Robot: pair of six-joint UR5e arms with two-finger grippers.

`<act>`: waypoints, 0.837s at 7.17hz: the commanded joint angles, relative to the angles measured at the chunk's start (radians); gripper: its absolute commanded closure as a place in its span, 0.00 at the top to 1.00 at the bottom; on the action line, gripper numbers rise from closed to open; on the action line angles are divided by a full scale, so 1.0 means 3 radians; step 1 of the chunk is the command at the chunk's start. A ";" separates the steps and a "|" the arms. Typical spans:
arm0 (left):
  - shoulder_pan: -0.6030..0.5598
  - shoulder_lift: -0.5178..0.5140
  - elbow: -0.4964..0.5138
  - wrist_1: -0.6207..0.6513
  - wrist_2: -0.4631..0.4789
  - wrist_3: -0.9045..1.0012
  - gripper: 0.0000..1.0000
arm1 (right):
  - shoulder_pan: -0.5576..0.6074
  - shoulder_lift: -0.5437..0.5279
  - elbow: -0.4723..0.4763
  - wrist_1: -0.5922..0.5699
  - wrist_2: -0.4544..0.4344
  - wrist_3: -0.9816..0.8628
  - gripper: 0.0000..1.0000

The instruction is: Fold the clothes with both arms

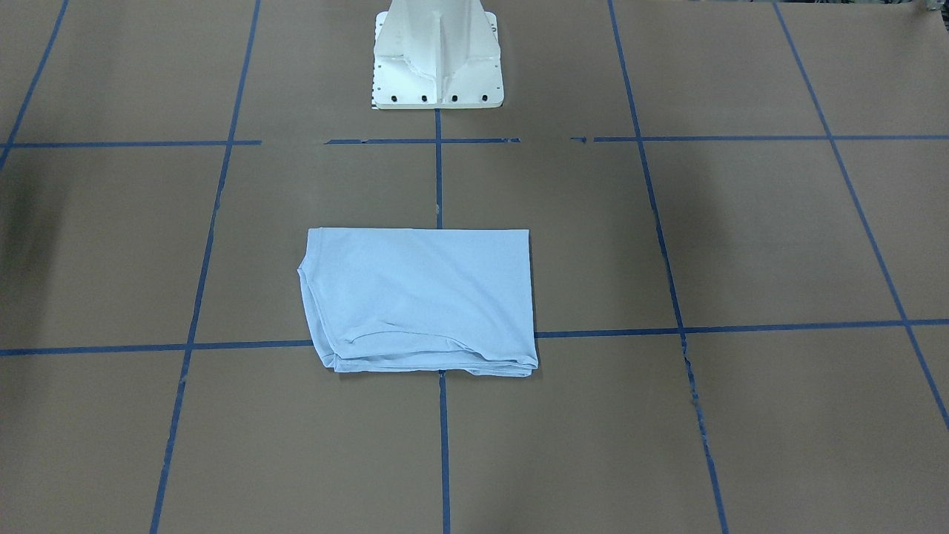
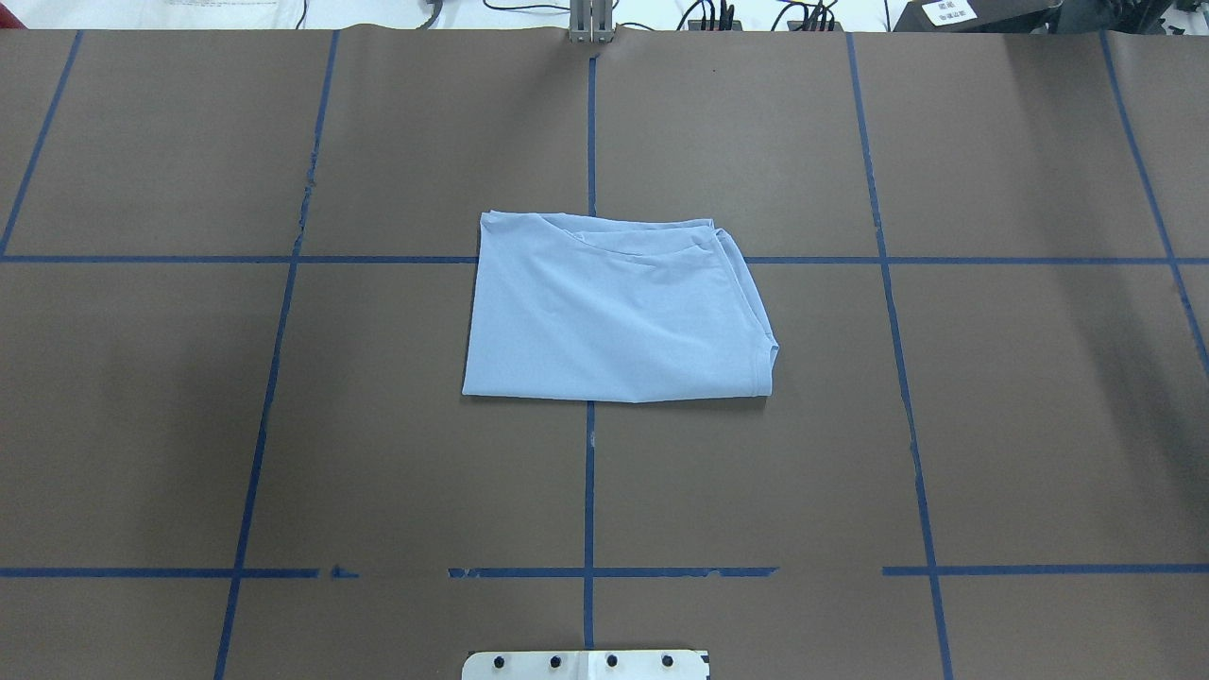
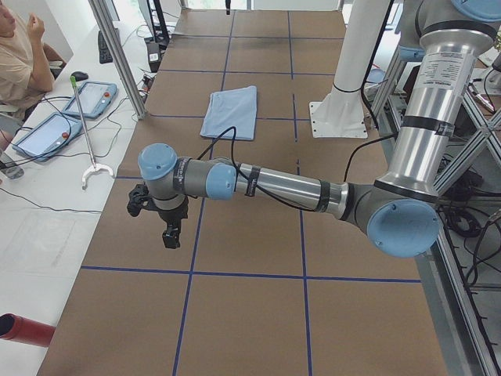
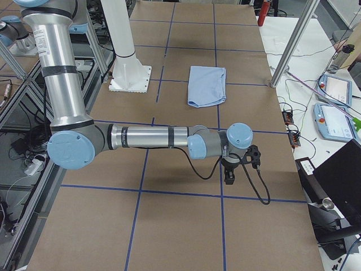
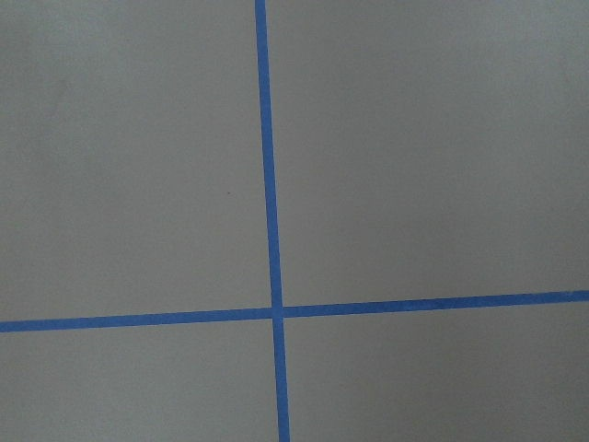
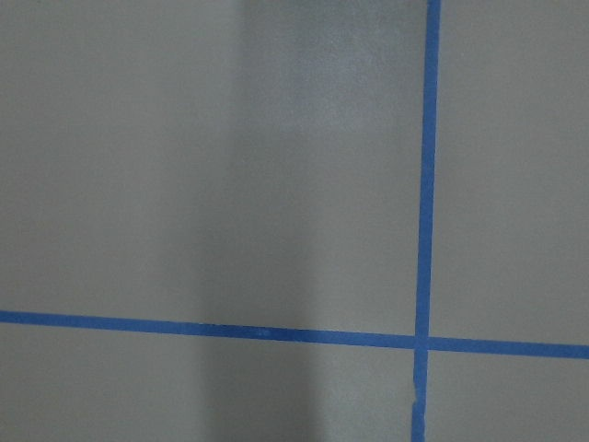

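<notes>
T-shirt (image 2: 614,312): folded to a flat rectangle at the table centre, laid over a tape crossing; layered hems are stacked along the edge away from the robot.
Table (image 2: 189,425): brown surface is exposed on all four sides of the shirt.
Left arm (image 3: 274,186): stretched low over the table end, well apart from the shirt.
Left gripper (image 3: 171,235): pointed down; finger spacing cannot be told.
Right arm (image 4: 146,137): stretched low over the opposite end.
Right gripper (image 4: 229,178): pointed down; finger spacing cannot be told.

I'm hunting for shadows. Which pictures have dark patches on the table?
Right wrist view: a soft dark band runs down the table. Front-facing view: a dim patch at the left edge, and a thin shadow under the shirt. Left wrist view: evenly lit, no dark patch.
</notes>
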 commanded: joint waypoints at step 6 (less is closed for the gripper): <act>-0.0010 0.0013 0.0053 -0.0001 -0.0004 0.0010 1.00 | -0.0014 0.0046 -0.0020 -0.0227 0.0062 0.0007 1.00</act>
